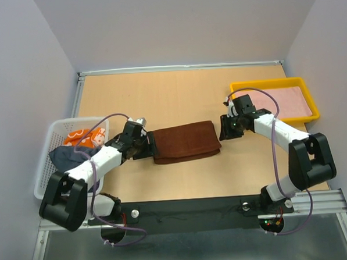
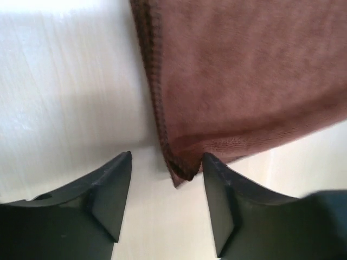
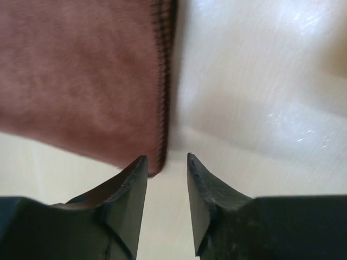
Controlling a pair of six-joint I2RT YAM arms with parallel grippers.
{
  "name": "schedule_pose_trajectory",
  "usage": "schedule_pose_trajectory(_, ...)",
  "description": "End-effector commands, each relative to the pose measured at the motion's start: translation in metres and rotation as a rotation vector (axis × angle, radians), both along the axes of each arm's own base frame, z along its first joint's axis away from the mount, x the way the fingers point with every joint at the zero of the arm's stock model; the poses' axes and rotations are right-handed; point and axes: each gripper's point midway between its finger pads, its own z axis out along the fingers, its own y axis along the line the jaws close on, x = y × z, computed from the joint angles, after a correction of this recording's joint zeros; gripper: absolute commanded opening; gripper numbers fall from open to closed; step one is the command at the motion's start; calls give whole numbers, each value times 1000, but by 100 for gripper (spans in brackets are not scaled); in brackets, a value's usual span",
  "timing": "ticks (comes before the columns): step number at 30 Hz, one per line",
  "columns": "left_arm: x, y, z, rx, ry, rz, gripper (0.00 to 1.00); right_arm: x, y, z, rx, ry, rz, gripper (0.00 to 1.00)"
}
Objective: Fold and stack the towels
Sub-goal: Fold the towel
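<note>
A reddish-brown towel (image 1: 184, 141) lies folded in a long strip across the middle of the table. My left gripper (image 1: 140, 144) is at its left end. In the left wrist view this gripper (image 2: 167, 157) is open, and the towel's corner (image 2: 181, 170) lies loose between the fingers. My right gripper (image 1: 227, 128) is at the towel's right end. In the right wrist view it (image 3: 167, 157) is open and empty, the towel's edge (image 3: 160, 135) just beside its left finger. An orange patterned towel (image 1: 83, 136) and a dark navy towel (image 1: 70, 156) sit in the basket.
A white mesh basket (image 1: 46, 148) stands at the table's left edge, close behind my left arm. A yellow tray (image 1: 270, 82) at the back right holds a pink cloth (image 1: 282, 101). Grey walls enclose the table on three sides.
</note>
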Motion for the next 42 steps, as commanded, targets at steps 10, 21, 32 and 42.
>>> schedule_pose_trajectory(10,16,-39,122,-159,-271,13,65,-4,48,84,197,-138,62,42)
schedule_pose_trajectory(21,10,-59,20,-83,-80,53,42,-17,53,-5,181,-28,-51,41)
schedule_pose_trajectory(32,6,-9,-45,71,92,170,35,-40,23,-50,64,36,-153,43)
schedule_pose_trajectory(42,37,54,-14,139,-2,295,38,-32,27,0,146,-87,-187,56)
